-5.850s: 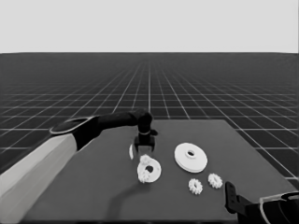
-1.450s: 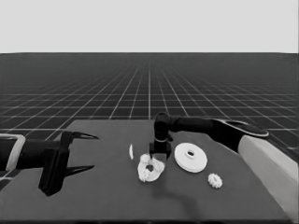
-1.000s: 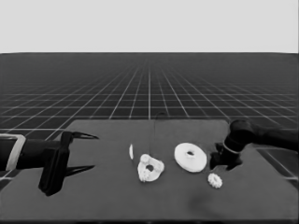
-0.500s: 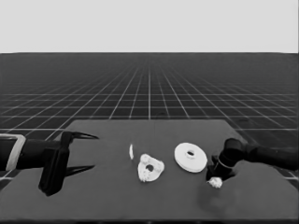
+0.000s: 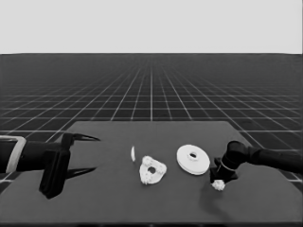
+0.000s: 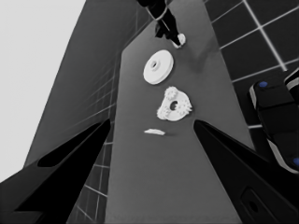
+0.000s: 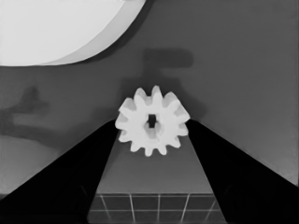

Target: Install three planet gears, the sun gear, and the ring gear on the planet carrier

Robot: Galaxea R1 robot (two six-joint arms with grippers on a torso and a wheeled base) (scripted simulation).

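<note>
Since a moment ago, the right gripper (image 5: 219,178) has come down onto the last loose gear (image 7: 152,120), right of the larger round part (image 5: 193,159), fingertips touching its teeth on both sides. Far left of that part, the left gripper (image 5: 92,153) waits spread wide. Between them lie the thin white piece (image 5: 133,153) and the smaller round part (image 5: 152,170) carrying gears.

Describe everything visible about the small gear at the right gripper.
The gear is a small white toothed wheel with a small dark hole at its centre, facing the right wrist camera flat-on. It sits between the right gripper's two black fingertips, which touch its opposite sides. It lies near the table's right end, beside the larger round part without touching it.
</note>
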